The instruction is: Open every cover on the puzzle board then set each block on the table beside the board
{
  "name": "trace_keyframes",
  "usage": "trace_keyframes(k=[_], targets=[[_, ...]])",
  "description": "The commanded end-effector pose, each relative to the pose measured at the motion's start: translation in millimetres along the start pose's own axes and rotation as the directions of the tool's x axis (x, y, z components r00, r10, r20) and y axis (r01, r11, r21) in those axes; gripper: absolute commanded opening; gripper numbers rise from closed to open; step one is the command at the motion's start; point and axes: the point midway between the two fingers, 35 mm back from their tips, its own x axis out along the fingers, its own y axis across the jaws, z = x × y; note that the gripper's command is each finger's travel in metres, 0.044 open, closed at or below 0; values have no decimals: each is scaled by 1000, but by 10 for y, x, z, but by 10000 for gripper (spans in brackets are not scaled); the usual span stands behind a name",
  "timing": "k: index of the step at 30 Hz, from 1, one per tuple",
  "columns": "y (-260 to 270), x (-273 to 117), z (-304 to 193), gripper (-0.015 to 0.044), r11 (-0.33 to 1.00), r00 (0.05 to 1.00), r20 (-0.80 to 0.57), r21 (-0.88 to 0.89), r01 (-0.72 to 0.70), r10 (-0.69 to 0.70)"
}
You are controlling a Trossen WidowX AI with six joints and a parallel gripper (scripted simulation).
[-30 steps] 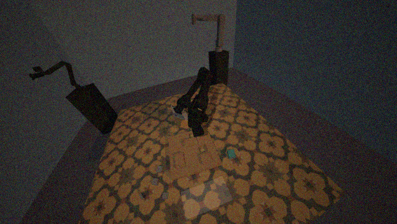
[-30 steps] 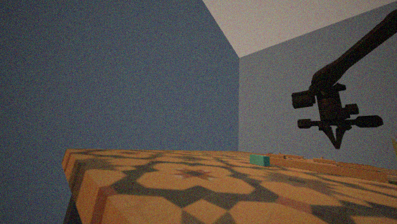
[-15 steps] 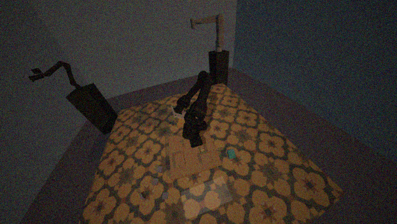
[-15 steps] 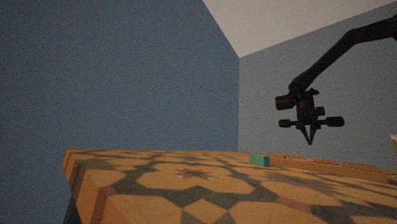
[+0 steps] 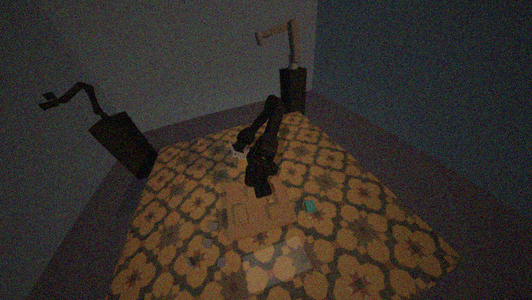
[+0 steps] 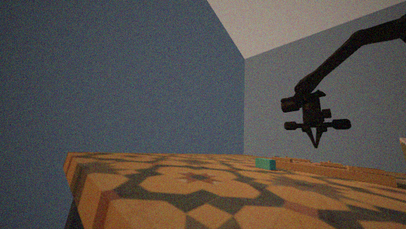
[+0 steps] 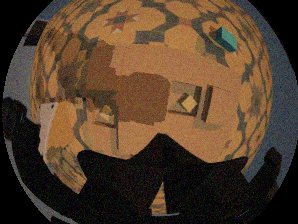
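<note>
From the top, my gripper (image 5: 263, 190) (image 6: 315, 146) (image 7: 160, 137) reaches over the puzzle board (image 5: 251, 230) (image 6: 312, 169) (image 7: 200, 70); the teal block (image 5: 309, 206) (image 6: 265, 164) (image 7: 226, 39) lies on the table beside it. Exterior: my fingertips are together, empty, above the board. Wrist: a tan diamond-shaped piece (image 7: 189, 103) sits in a recess, up and right of my fingertips; I'd judge my move goes that way.
</note>
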Motion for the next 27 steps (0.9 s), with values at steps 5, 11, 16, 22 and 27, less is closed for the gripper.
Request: trace_keyframes(k=[5,11,16,22,27], targets=[[-7,-7,-1,0,1000,1000,-3,-4,0,0],[-7,-7,-1,0,1000,1000,-3,-4,0,0],[-9,9,-2,0,1000,1000,-3,-4,1,-1],[-14,66,-3,0,1000,1000,-4,-4,1,-1],[-18,115,-5,0,1000,1000,-4,-4,1,-1]])
